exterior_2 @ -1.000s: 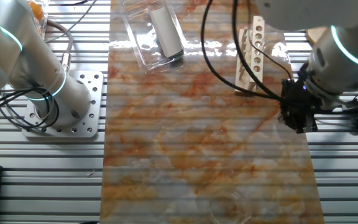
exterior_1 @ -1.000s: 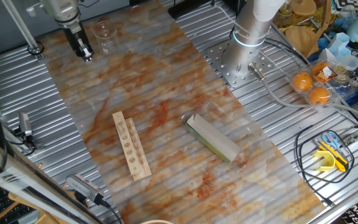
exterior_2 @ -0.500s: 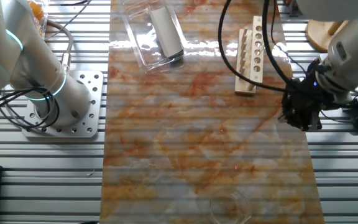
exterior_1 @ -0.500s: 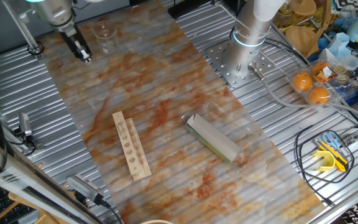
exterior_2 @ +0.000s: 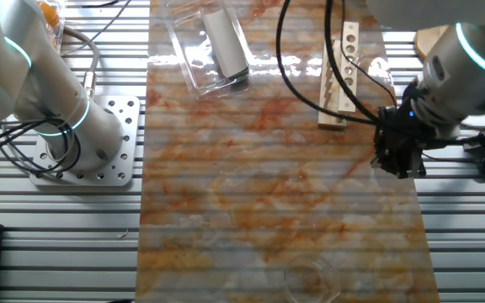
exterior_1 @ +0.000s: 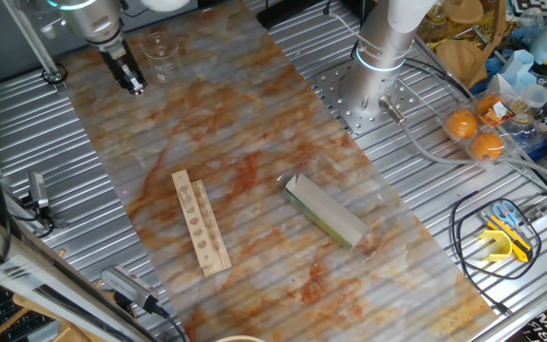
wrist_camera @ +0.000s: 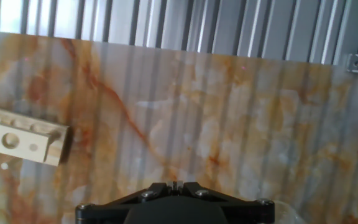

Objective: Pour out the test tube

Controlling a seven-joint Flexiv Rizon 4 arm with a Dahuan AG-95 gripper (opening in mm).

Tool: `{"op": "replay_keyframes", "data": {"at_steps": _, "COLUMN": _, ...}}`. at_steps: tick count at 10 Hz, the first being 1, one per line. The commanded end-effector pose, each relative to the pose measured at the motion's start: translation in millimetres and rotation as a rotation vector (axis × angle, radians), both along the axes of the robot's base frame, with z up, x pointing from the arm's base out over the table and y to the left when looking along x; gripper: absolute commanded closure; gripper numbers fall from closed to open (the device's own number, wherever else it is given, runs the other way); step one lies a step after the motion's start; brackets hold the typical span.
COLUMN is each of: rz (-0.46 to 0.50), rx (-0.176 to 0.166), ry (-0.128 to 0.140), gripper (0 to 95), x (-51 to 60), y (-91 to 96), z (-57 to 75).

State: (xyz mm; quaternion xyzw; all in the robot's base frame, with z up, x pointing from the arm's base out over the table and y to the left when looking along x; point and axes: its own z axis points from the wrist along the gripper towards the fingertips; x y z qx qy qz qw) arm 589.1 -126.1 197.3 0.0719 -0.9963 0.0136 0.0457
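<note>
My gripper [exterior_1: 133,85] hangs over the far left of the marbled mat, just left of a clear glass beaker [exterior_1: 160,49]. In the other fixed view the gripper [exterior_2: 391,164] is at the mat's right edge and the beaker [exterior_2: 312,280] stands apart at the bottom. In the hand view the gripper [wrist_camera: 175,184] has its jaws close together with nothing between them. The test tube does not show clearly in either fixed view. The wooden rack [exterior_1: 200,223] lies flat and its holes look empty.
A clear box with a green-and-grey block [exterior_1: 335,214] lies right of the rack. The second arm's base [exterior_1: 380,71] stands on the ribbed metal table beside the mat. Cables, oranges [exterior_1: 475,133] and clutter fill the right side. The rack's end [wrist_camera: 17,142] shows at left in the hand view.
The gripper drifted a little to the left and came back beside the beaker. Its jaws stay shut. The beaker and rack have not moved.
</note>
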Motion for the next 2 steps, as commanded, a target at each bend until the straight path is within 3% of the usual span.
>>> {"op": "replay_keyframes", "data": {"at_steps": 1, "rz": 0.002, "rx": 0.000, "ry": 0.009, "gripper": 95.0, "x": 1.4, "y": 0.3, "z": -0.9}}
{"op": "replay_keyframes", "data": {"at_steps": 2, "rz": 0.003, "rx": 0.003, "ry": 0.007, "gripper": 95.0, "x": 1.1, "y": 0.3, "z": -1.1}}
